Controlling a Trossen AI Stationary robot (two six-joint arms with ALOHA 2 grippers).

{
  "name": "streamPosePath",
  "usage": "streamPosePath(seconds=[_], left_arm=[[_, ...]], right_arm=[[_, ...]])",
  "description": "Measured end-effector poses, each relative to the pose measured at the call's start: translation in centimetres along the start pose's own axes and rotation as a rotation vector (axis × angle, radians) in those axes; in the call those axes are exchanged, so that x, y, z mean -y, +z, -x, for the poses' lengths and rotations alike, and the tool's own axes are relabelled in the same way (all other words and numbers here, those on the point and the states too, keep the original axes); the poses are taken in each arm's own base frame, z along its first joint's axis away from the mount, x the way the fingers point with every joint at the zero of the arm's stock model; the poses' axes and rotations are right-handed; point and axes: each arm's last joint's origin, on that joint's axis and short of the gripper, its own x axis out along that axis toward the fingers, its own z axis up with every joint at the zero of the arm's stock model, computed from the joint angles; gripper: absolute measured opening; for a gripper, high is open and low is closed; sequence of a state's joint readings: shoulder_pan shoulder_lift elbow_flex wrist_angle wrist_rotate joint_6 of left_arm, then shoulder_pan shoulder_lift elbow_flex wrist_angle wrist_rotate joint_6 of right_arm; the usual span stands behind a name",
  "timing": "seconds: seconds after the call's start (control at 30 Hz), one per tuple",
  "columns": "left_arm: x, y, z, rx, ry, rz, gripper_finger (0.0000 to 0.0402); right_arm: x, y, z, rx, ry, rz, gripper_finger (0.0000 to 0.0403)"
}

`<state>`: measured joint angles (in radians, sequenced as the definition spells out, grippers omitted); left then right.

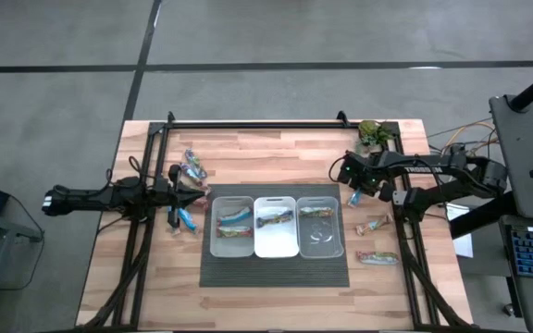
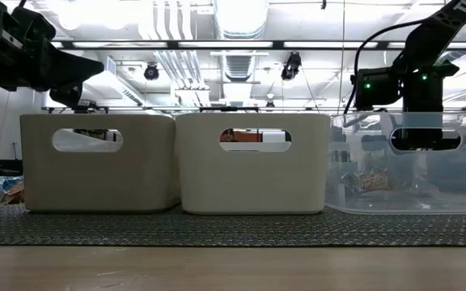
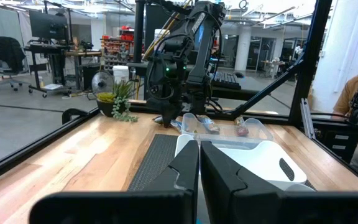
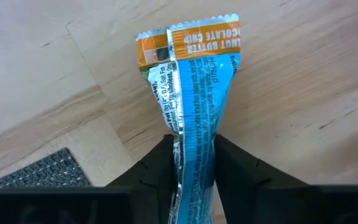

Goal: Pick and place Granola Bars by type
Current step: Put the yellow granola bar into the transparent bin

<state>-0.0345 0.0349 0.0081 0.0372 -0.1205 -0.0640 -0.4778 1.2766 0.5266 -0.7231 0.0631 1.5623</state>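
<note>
Mat (image 1: 276, 270): three bins (image 1: 277, 226) in a row on it, bars (image 1: 233, 222) inside; loose bars (image 1: 378, 258) right of it; plant (image 1: 371, 132) behind, rightward.

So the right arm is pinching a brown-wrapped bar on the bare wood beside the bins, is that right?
Not quite: the bar is blue-wrapped with an orange end, not brown. The right wrist view shows it between the right gripper's fingers, lying on the bare wood, and the high view places it beside the bins.
</note>
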Motion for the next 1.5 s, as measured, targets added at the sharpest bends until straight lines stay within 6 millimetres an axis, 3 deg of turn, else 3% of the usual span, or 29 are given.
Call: streamPosePath(seconds=[0.5,1.5], left_arm=[[0.0,0.0,0.0,0.0,0.0,0.0,0.0],[0.0,0.0,0.0,-0.001,0.0,0.0,0.0]], right_arm=[[-0.1,0.0,0.1,-0.003,0.007,0.012,0.0079],[-3.5,0.4,4.9,0.058,0.219,0.159,0.0063]])
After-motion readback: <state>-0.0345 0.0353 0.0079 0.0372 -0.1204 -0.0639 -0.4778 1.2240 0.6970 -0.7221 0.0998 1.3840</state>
